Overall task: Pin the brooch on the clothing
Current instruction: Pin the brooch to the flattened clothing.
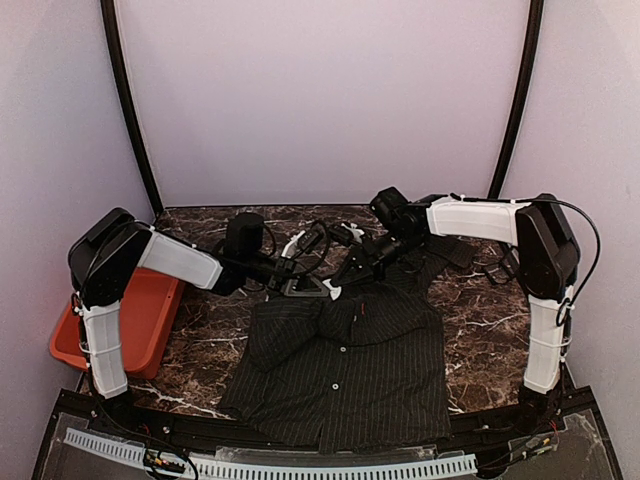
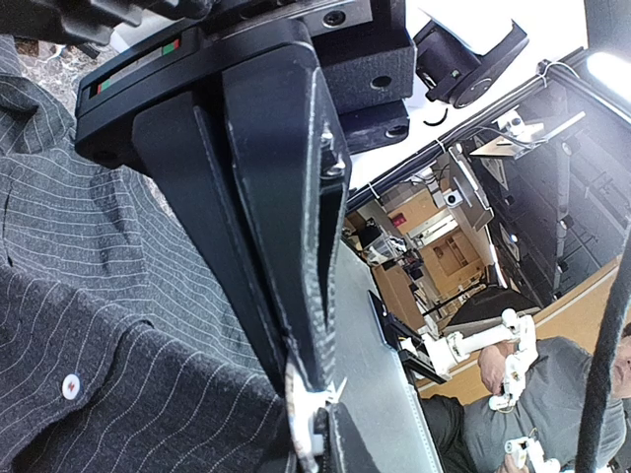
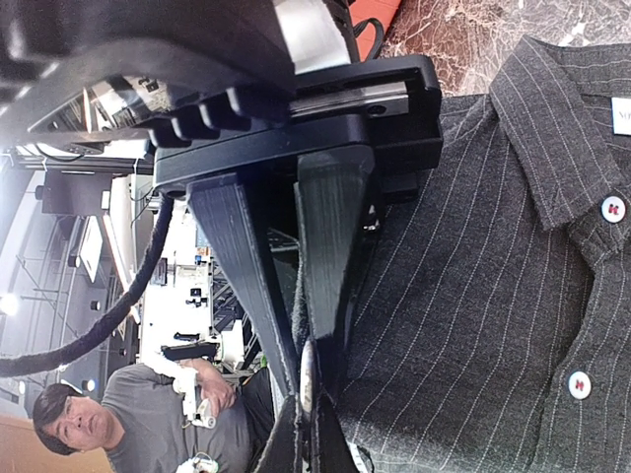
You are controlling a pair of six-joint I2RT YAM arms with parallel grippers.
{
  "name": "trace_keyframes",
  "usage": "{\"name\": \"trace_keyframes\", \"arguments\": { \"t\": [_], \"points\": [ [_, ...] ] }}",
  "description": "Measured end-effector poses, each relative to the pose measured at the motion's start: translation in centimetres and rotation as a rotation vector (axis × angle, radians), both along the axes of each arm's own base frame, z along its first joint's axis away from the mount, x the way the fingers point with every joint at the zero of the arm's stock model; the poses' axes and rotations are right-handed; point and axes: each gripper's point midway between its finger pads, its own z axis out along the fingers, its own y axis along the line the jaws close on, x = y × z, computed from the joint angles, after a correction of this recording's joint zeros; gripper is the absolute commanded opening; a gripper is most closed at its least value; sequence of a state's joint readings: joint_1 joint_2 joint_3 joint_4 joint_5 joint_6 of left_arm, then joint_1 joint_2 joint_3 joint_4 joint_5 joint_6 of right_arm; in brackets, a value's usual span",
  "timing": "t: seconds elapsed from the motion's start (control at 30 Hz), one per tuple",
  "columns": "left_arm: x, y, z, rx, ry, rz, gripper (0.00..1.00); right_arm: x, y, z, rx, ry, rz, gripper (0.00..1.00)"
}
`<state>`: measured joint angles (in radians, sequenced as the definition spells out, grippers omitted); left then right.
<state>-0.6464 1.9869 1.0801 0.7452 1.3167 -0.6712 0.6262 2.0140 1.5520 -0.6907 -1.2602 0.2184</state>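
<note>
The clothing point(image 1: 345, 370), a dark pinstriped collared shirt with white buttons, lies on the marble table with its upper part lifted and bunched at the grippers, collar toward the back. Both grippers meet just above the collar. My left gripper point(image 1: 322, 272) point(image 2: 306, 379) has its jaws nearly together on a small pale metallic brooch point(image 2: 299, 404) at its tips. My right gripper point(image 1: 350, 270) point(image 3: 311, 360) is shut on a thin fold of the clothing point(image 3: 493, 296), and the brooch point(image 3: 309, 379) shows edge-on right at its tips, between the two grippers. In the top view the brooch shows as a small white piece between the gripper tips.
An orange bin point(image 1: 150, 320) stands at the table's left edge beside the left arm. Black cables point(image 1: 495, 265) lie at the back right. Marble table point(image 1: 480, 310) shows to the right of the shirt. Curved black posts frame the back wall.
</note>
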Motion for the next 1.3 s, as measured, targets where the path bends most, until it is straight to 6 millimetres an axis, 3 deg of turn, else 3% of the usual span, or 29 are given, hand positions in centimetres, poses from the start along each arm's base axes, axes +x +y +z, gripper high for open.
{"name": "trace_keyframes", "arguments": {
  "t": [0.3, 1.3],
  "points": [
    [0.1, -0.1, -0.2, 0.012, 0.022, 0.003, 0.01, 0.1, -0.1, 0.1, -0.006, -0.022, -0.007, 0.0],
    [1.0, -0.4, -2.0, 0.182, -0.043, 0.024, 0.01, 0.7, -0.4, -1.7, -0.074, -0.097, -0.027, 0.0]
  ]
}}
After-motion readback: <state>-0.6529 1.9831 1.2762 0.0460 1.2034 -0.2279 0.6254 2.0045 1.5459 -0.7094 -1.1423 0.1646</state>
